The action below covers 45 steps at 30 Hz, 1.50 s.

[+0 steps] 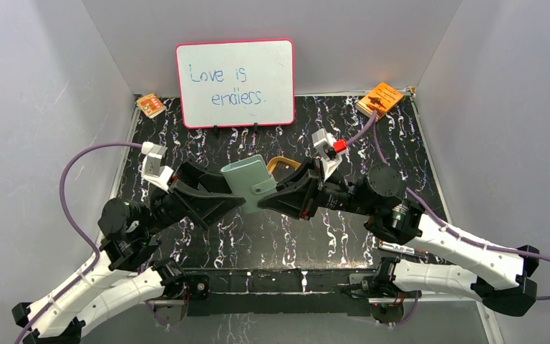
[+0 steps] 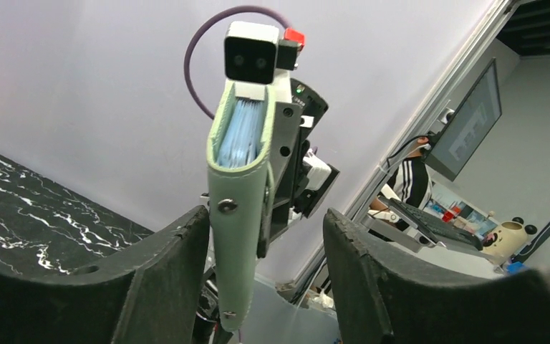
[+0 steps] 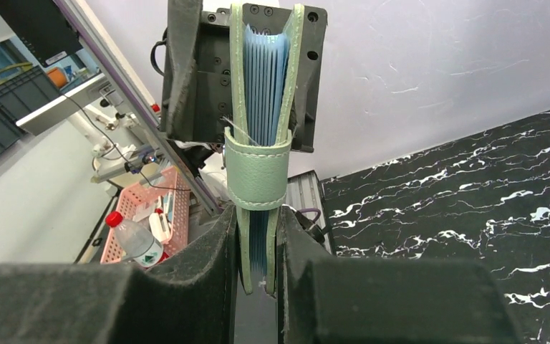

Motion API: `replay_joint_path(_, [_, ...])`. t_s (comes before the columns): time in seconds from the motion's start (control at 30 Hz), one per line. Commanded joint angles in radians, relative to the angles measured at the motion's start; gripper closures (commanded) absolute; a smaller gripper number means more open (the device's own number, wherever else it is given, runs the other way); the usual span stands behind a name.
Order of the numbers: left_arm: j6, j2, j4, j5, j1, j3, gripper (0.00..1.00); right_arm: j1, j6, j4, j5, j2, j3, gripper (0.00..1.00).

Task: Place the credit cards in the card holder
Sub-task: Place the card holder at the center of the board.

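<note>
Pinching the green card holder (image 3: 258, 179) with the right gripper (image 3: 258, 240), with the left gripper (image 2: 265, 233) spread wide around it.

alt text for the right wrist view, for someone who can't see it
The right gripper pinches the folded sage-green card holder upright by its lower end, with a strap wrapped round its middle and pale blue pockets showing between its covers. Behind it are black robot hardware and a grey wall, with the black marbled table at right.
</note>
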<state>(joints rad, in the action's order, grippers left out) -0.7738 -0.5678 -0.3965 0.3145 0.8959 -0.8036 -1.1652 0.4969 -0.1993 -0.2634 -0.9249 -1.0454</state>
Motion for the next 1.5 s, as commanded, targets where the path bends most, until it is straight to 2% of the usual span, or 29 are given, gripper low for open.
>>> replay_joint_path(0.0, [0.010, 0.014, -0.049, -0.006, 0.002, -0.021, 0.42, -0.003, 0.013, -0.196, 0.011, 0.034, 0.014, 1.00])
replay_joint_path(0.33, [0.013, -0.006, -0.088, 0.001, 0.002, -0.006, 0.42, -0.004, 0.055, -0.355, 0.018, 0.056, 0.101, 1.00])
replay_joint_path(0.53, [0.002, -0.027, -0.101, 0.024, 0.002, -0.006, 0.45, -0.003, 0.067, -0.385, 0.017, 0.052, 0.124, 1.00])
replay_joint_path(0.83, [-0.001, -0.048, -0.118, 0.047, 0.002, -0.010, 0.58, -0.004, 0.071, -0.401, 0.008, 0.043, 0.128, 1.00])
replay_joint_path(1.0, [0.002, -0.053, -0.109, 0.050, 0.001, -0.018, 0.60, -0.003, 0.072, -0.386, 0.016, 0.045, 0.132, 1.00])
replay_joint_path(1.23, [-0.001, -0.065, -0.112, 0.070, 0.003, -0.020, 0.85, -0.003, 0.073, -0.377, 0.016, 0.042, 0.130, 1.00])
replay_joint_path(1.3, [-0.001, -0.066, -0.110, 0.075, 0.003, -0.023, 1.00, -0.003, 0.074, -0.363, 0.017, 0.040, 0.126, 1.00])
replay_joint_path(1.47, [-0.002, -0.060, -0.095, 0.062, 0.002, -0.019, 1.00, -0.004, 0.071, -0.327, 0.037, 0.048, 0.125, 1.00])
